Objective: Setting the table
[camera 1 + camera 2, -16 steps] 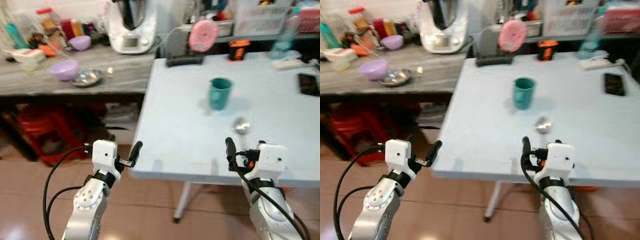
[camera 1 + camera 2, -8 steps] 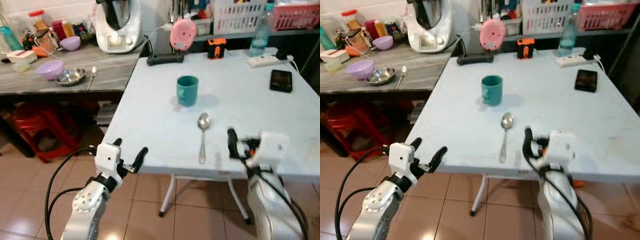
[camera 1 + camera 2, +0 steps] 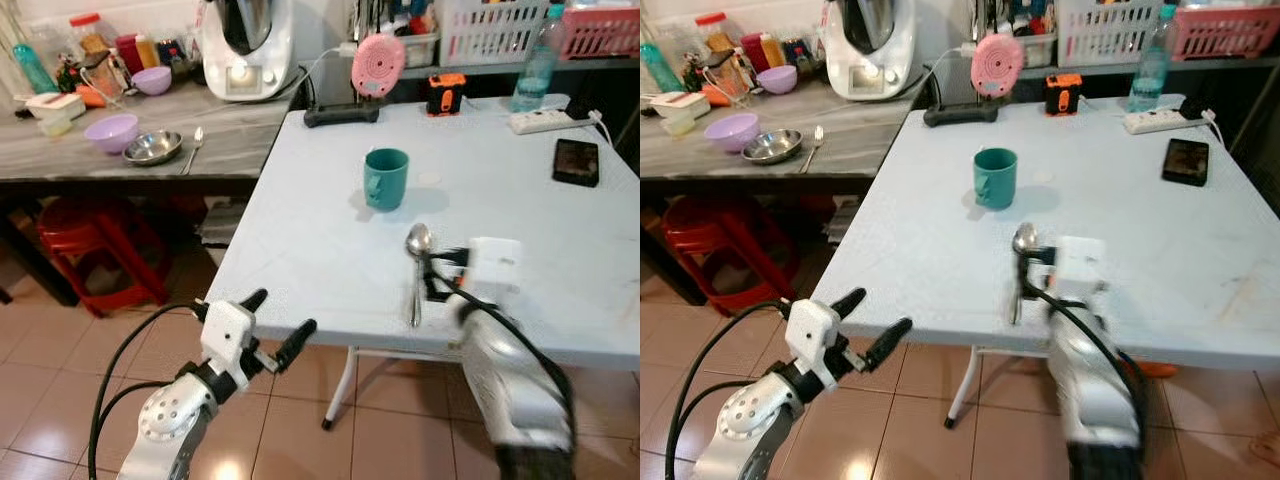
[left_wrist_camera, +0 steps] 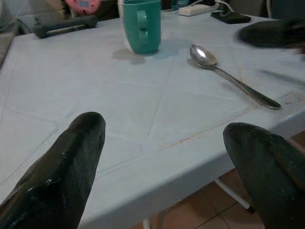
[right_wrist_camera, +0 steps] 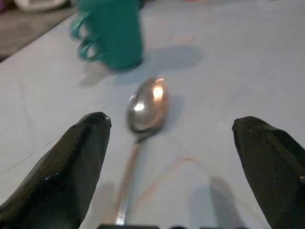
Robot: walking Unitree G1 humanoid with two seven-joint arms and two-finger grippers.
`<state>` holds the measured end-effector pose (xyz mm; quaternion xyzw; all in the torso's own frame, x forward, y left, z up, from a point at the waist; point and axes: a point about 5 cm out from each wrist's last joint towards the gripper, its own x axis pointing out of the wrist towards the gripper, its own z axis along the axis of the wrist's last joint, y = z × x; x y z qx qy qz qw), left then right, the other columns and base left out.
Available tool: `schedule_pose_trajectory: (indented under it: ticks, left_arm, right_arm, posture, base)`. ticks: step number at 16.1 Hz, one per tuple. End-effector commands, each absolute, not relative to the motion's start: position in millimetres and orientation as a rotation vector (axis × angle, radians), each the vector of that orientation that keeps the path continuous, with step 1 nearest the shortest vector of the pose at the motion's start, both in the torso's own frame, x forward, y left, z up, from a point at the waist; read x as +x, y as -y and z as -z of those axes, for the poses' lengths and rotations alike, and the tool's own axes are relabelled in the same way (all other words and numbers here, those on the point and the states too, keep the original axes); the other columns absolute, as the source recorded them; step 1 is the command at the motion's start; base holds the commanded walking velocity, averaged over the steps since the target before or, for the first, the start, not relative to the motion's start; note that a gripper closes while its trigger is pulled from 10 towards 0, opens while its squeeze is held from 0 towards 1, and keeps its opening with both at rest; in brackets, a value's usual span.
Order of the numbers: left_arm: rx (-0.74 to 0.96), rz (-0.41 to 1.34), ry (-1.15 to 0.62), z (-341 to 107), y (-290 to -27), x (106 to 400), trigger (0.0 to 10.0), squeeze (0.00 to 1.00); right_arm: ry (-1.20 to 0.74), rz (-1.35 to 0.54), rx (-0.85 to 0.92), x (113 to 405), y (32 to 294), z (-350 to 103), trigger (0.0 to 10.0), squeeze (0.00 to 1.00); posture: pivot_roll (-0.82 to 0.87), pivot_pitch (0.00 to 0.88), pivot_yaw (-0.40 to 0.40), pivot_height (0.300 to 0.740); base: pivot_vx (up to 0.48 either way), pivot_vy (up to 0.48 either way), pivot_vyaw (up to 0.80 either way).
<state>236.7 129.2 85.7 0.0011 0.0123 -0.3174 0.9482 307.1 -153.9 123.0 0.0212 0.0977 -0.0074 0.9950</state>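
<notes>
**Right gripper swings in over the spoon**

Here comes the right gripper (image 5: 167, 191), blurred with motion, now out over the desk (image 3: 330, 230) where half a second ago it hung at the near edge. Its fingers (image 5: 71, 167) are spread wide, the spoon (image 3: 417, 262) lying flat between and just ahead of them, the green mug (image 3: 386, 178) beyond. A pickup looks imminent. The left gripper (image 3: 278, 322), also open, waits by the near desk edge, off to the side.
</notes>
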Motion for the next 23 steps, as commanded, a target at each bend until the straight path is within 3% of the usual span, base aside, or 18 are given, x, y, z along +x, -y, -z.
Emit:
schedule_pose_trajectory:
  ticks: [1, 3, 7, 14, 15, 23]
  left_arm:
    - [0.021, 0.651, -0.021, -88, -133, 235, 10.0, 0.0]
    - [0.023, 0.665, -0.026, -87, -131, 233, 10.0, 0.0]
    - [-0.026, 0.761, -0.021, -91, -124, 225, 10.0, 0.0]
    - [-0.023, 0.783, -0.019, -90, -123, 226, 10.0, 0.0]
    - [-0.015, 0.798, -0.016, -90, -123, 226, 10.0, 0.0]
    - [-0.027, 0.859, 0.005, -105, -116, 234, 10.0, 0.0]
  right_arm:
    - [-0.223, -0.025, 0.033, 310, 143, -120, 10.0, 0.0]
    - [-0.237, -0.064, 0.026, 322, 124, -120, 10.0, 0.0]
    - [-0.333, -0.064, -0.025, 325, 113, -108, 10.0, 0.0]
    - [-0.394, 0.04, -0.071, 320, 136, -95, 10.0, 0.0]
    - [-0.396, 0.044, -0.069, 321, 140, -94, 0.0, 0.0]
    - [-0.423, 0.081, -0.075, 328, 161, -89, 0.0, 0.0]
  posture:
    - [-0.07, 0.033, 0.12, 0.74]
    - [-0.07, 0.044, 0.118, 0.74]
    - [-0.06, 0.051, 0.108, 0.74]
    - [-0.07, 0.043, 0.107, 0.74]
    - [-0.07, 0.043, 0.112, 0.74]
    - [-0.08, 0.048, 0.124, 0.74]
  base:
    - [0.0, 0.0, 0.0]
    - [0.0, 0.0, 0.0]
    - [0.0, 0.0, 0.0]
    - [0.0, 0.0, 0.0]
    - [0.0, 0.0, 0.0]
    - [0.0, 0.0, 0.0]
